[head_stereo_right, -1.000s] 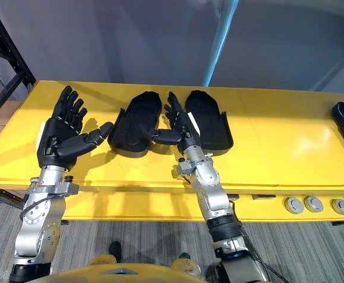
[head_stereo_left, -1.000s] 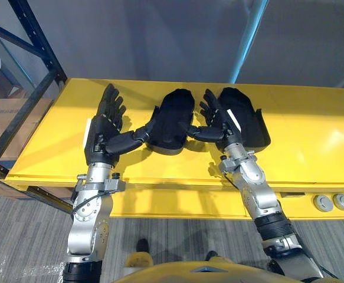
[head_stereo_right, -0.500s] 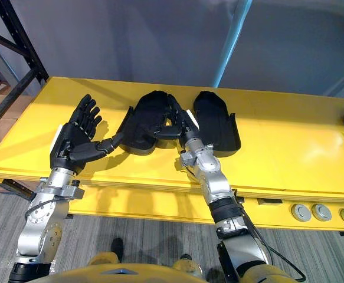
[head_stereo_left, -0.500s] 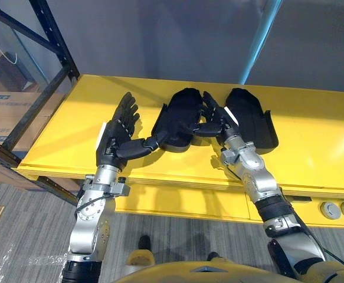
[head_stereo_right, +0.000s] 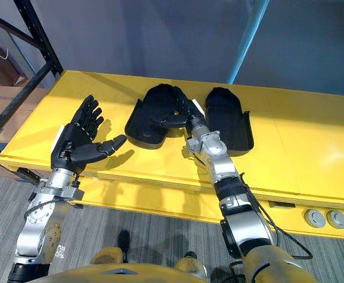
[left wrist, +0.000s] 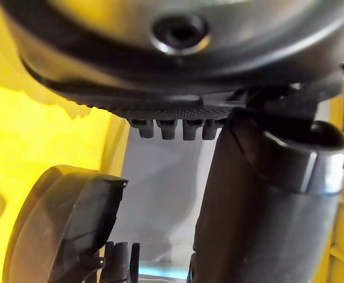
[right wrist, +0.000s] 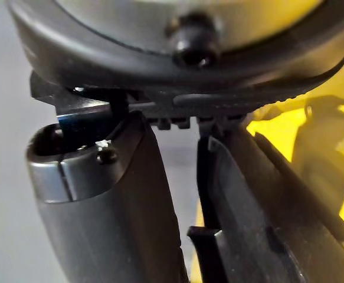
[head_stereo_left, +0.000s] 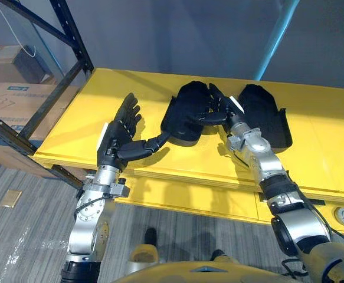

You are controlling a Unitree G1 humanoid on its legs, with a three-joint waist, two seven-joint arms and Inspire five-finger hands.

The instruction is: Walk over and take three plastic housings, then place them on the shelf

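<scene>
Two black plastic housings lie side by side on the yellow shelf (head_stereo_left: 89,112). My right hand (head_stereo_left: 220,108) reaches in between them with straight fingers. It lies against the right edge of the left housing (head_stereo_left: 183,115), its thumb across that rim. The right housing (head_stereo_left: 267,121) lies untouched just beside the wrist. My left hand (head_stereo_left: 117,140) is held open, palm facing right, left of the left housing, with its thumb tip close to that housing's near left corner. The left wrist view shows the same housing (left wrist: 59,227) past the open hand.
A dark blue rack upright (head_stereo_left: 71,35) stands at the shelf's left end, with cardboard boxes (head_stereo_left: 12,88) beyond it. A light blue pole (head_stereo_left: 275,35) rises behind the shelf. Round grey buttons (head_stereo_right: 316,218) sit on the shelf's front face at right. Grey carpet lies below.
The camera has shifted. My right hand has moved from the gap between the housings onto the left housing's right edge. My left hand stays open beside that housing.
</scene>
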